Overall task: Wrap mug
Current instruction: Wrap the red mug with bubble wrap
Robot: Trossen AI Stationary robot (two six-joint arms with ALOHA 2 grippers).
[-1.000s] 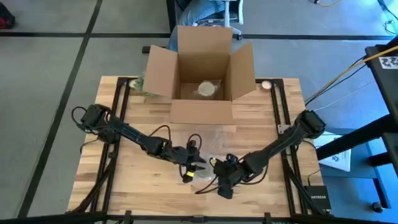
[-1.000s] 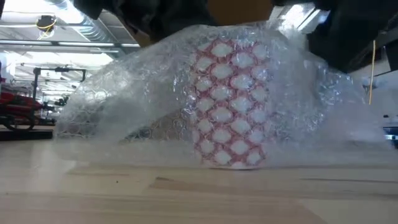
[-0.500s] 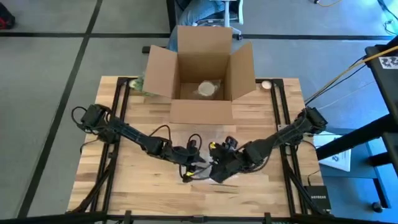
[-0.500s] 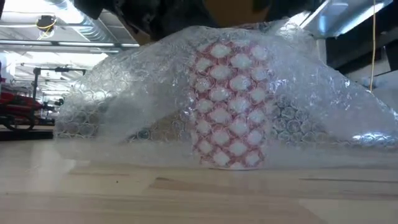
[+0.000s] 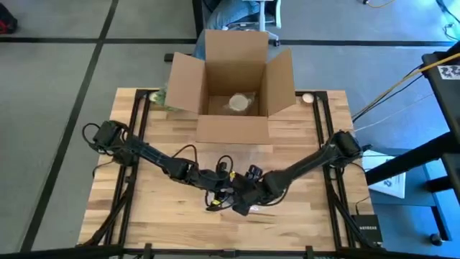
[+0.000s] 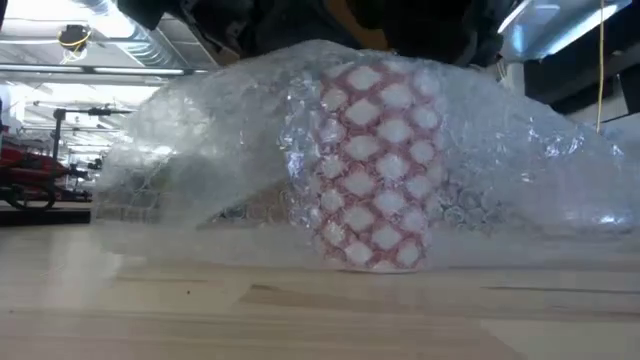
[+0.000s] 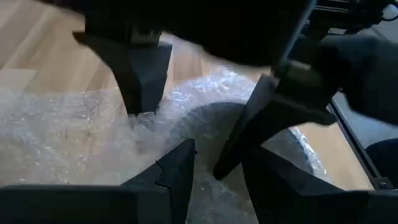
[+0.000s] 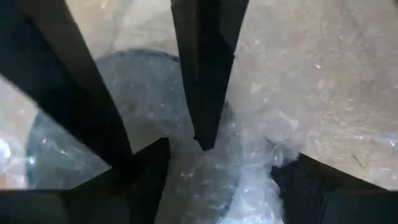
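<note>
Mug [image 6: 372, 170] upright on tabletop [image 5: 302, 137], under wrap [image 6: 520, 160], directly below both pincers. Left pincer [image 5: 221, 191] open, both tips over mug. Right pincer [image 5: 241, 198] open too, just beside it, equally near.

A: The high view is evenly lit from above, with soft shadows under both arms on the table [image 5: 165, 201].

B: The low view is backlit: ceiling lights [image 6: 545, 28] glare, and the bubble wrap [image 6: 200, 150] glints and looks hazy.

A: Both wrist views are dim and blurred, their dark fingers [image 7: 140, 68] out of focus.
</note>
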